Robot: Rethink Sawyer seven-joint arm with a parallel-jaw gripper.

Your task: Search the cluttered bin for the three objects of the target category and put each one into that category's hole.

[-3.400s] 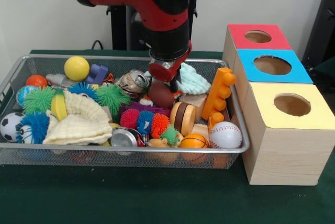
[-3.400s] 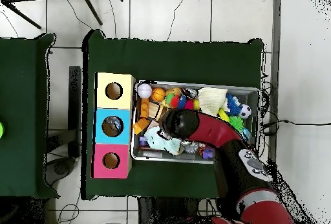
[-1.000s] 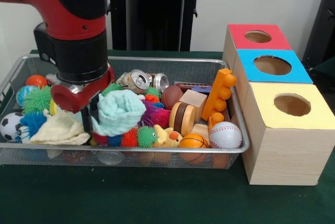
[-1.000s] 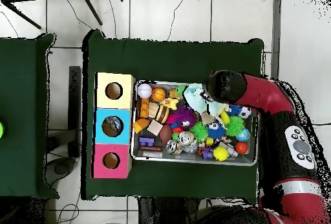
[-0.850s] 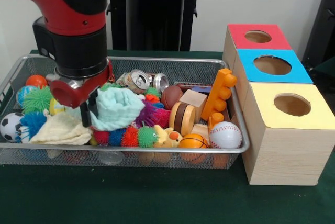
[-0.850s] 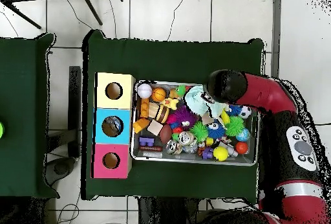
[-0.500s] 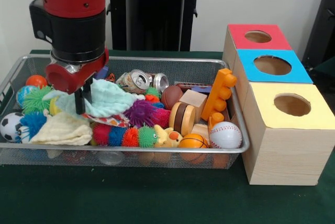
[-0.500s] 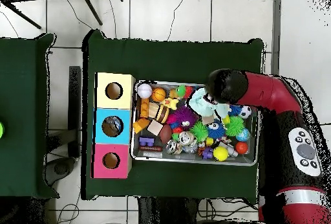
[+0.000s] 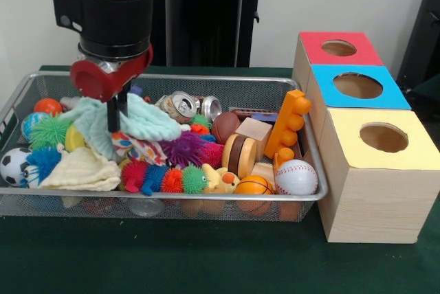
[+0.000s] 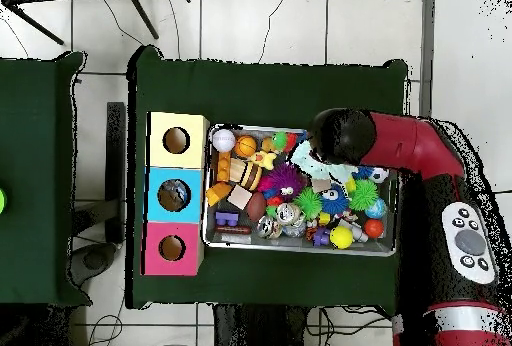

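Observation:
The wire mesh bin [image 9: 227,78] is full of toys; in the overhead view [image 10: 300,250] it lies right of the boxes. My gripper [image 9: 115,114] hangs over the bin's left part, shut on a mint-green cloth [image 9: 146,121]. The lifted cloth drapes down on both sides of the fingers. In the overhead view the arm's head [image 10: 340,140] hides the gripper, and only the cloth's edge [image 10: 332,171] shows. The blue-faced box's hole [image 9: 357,86] is the middle of three boxes right of the bin. It also shows in the overhead view [image 10: 173,195].
A red-faced box [image 9: 339,48] and a yellow-faced box [image 9: 383,137] flank the blue one. The bin holds a cream cloth [image 9: 81,170], a patterned cloth [image 9: 141,150], spiky balls [image 9: 184,148], crushed cans [image 9: 182,104], an orange brick [image 9: 289,122], a baseball [image 9: 296,177] and a basketball [image 9: 253,185].
My gripper has risen and shifted slightly right, lifting the mint-green cloth off the pile. A patterned cloth and more spiky balls beneath it now show.

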